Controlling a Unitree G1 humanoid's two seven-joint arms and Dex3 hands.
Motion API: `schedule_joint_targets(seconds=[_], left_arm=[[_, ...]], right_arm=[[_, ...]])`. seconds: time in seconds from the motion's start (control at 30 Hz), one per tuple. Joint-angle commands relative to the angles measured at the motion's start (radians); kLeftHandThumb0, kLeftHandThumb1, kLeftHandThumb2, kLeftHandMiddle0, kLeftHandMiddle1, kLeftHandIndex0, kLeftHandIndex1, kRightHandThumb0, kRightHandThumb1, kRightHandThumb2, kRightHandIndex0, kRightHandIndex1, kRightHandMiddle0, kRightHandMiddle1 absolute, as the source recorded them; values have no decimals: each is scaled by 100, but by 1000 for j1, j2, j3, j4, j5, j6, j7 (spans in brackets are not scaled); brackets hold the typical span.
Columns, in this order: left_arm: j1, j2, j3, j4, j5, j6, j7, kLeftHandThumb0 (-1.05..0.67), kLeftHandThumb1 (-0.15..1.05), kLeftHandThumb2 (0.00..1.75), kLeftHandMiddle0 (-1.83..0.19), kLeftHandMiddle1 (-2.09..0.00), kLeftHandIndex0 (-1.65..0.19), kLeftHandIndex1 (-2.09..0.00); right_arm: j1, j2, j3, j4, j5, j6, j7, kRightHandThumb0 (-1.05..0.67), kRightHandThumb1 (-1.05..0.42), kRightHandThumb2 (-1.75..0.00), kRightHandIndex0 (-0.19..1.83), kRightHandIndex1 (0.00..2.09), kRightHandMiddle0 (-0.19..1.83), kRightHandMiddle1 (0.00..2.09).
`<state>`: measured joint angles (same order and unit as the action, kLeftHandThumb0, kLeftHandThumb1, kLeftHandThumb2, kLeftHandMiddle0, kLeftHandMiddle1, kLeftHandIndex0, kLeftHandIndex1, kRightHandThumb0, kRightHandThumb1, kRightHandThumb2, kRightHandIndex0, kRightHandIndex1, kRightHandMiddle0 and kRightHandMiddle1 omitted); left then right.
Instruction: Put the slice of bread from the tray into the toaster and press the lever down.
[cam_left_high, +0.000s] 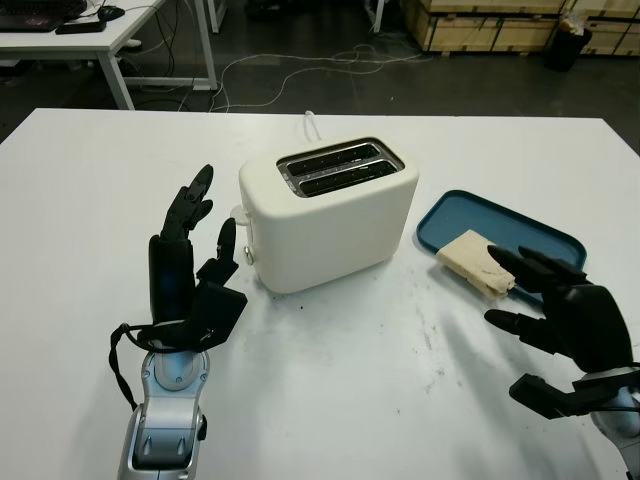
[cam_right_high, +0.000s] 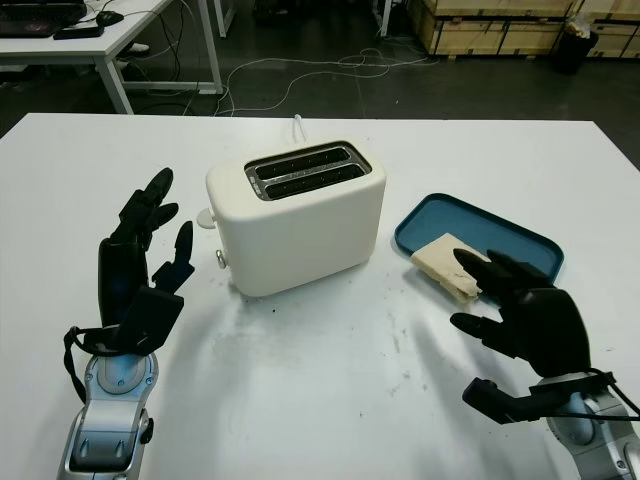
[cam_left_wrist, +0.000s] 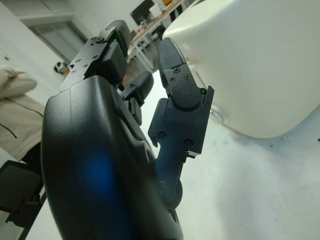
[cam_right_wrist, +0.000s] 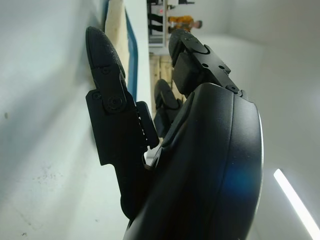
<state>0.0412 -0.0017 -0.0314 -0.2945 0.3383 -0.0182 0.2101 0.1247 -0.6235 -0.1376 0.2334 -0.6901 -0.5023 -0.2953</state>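
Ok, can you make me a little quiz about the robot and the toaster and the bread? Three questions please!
1. True or false: the slice of bread is already inside the toaster.
2. What colour is the tray that the bread lies on?
   A. red  B. blue  C. yellow
3. Fill the gap: the hand closest to the bread is the ____ hand.

Key:
1. False. The bread lies on the tray, and both toaster slots look empty.
2. B, blue.
3. Right. The right hand is open just in front of the bread; the left hand is open beside the toaster.
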Motion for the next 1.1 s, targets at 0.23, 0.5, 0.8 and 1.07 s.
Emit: schedule_joint_targets(seconds=[0.23, 0.5, 0.8, 1.07], left_arm=[[-8, 1, -5, -1, -15, -3, -8, -35, 92, 58, -9, -87, -37, -6], [-8, 6, -6, -11, -7, 6, -12, -33, 92, 58, -8, -90, -37, -6], [-12, 13, -5, 0, -5, -8, -13, -33, 92, 57, -8, -91, -38, -6], [-13, 11, -2, -8, -7, 3, -13, -34, 92, 57, -7, -91, -38, -5]], right_arm=[[-41, -29, 47, 87, -14, 43, -45, -55, -86, 0, 37, 0, 37, 0], [-77, -49, 91, 145, -32, 60, -74, -55, -85, 0, 36, 0, 37, 0], [-136, -64, 155, 223, -82, 80, -154, -53, -85, 0, 36, 0, 36, 0], [-188, -79, 228, 277, -140, 105, -247, -49, -85, 0, 36, 0, 36, 1]])
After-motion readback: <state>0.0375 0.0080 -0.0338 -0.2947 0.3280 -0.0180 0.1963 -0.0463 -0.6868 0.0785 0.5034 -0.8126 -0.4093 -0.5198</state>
